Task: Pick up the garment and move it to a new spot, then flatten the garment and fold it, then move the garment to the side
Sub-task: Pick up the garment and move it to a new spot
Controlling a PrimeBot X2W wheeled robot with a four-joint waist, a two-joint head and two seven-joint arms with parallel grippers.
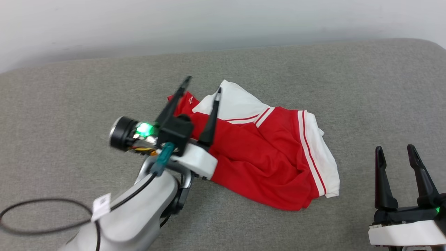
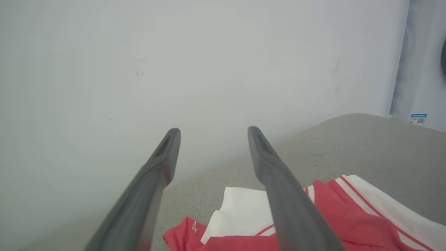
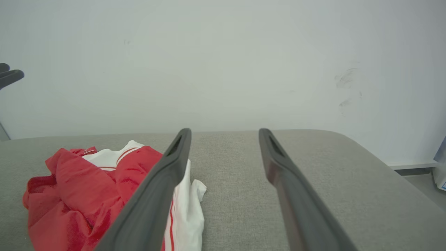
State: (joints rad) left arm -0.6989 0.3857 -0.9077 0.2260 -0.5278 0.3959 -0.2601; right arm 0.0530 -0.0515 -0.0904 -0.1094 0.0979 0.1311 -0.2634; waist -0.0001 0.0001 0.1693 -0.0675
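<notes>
Pale forearm point(image 1: 139, 212) of the left arm, trailing a black cable point(image 1: 35, 216) with a white tag point(image 1: 101, 205), reaches in from the lower left and hides the near left edge of the garment point(image 1: 264, 153), a crumpled red shirt with white striped sleeves lying near the middle of the grey padded surface point(image 1: 69, 104). Over the garment's far left corner the left gripper point(image 1: 203, 84) hangs with fingers spread and nothing between them, while the right gripper point(image 1: 394, 148) sits well apart at the lower right, likewise spread and empty. Behind the surface's rounded far edge stands a plain pale wall point(image 1: 209, 21).
</notes>
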